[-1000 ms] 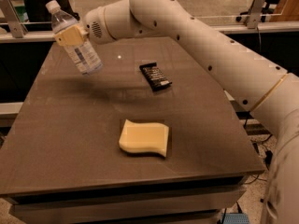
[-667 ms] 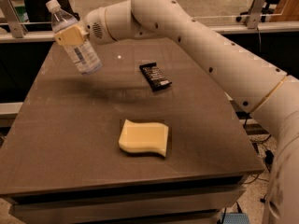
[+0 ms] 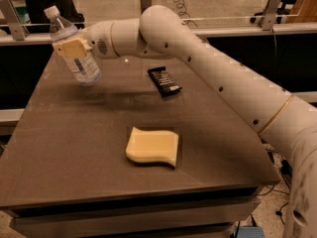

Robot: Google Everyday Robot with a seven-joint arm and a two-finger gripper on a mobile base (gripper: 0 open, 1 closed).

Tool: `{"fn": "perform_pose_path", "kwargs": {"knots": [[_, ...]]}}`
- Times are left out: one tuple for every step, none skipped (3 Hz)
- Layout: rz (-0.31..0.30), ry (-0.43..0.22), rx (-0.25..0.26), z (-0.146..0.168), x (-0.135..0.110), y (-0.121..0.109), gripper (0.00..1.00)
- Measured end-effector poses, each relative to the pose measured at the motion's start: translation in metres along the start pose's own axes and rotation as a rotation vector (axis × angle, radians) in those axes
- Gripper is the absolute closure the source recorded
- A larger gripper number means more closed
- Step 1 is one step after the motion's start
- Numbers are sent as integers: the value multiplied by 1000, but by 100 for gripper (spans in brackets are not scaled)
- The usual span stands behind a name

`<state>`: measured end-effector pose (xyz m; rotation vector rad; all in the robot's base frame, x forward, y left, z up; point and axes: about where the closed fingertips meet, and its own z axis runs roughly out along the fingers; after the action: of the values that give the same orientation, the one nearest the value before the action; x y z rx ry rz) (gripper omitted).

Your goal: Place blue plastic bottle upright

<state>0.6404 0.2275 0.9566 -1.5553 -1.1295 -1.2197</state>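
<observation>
Gripping the blue plastic bottle (image 3: 85, 69) around its midsection, the gripper (image 3: 73, 48) sits in the upper left of the frame, above the far left part of the table (image 3: 64, 148). Jaws pinched on the bottle: one tan pad (image 3: 68, 47) lies flat across its near side, and the opposite finger is hidden behind the body. Bottle is tilted, not upright. White cap points to the upper left, base points down and to the right. Base looks clear of the tabletop, with a dark shadow on the surface just below and right of it; can't confirm the gap from this angle. Label with blue print shows on the lower half, below the pad. White arm (image 3: 223, 83) runs from the gripper's wrist across the top of the frame and down to the lower right edge. Black wrapped bar (image 3: 164, 81) lies flat on the table right of the bottle, upper centre, well apart from it. Yellow sponge (image 3: 152, 147) with a wavy outline lies flat at lower centre, apart from both the bar and the bottle. Railing (image 3: 275, 4) runs along the top behind the table.
</observation>
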Motion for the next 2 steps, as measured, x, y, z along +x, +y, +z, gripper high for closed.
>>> {"fn": "perform_pose_path", "kwargs": {"knots": [[-42, 25, 51, 8, -5, -11, 100], [-78, 46, 100, 13, -10, -21, 100]]}}
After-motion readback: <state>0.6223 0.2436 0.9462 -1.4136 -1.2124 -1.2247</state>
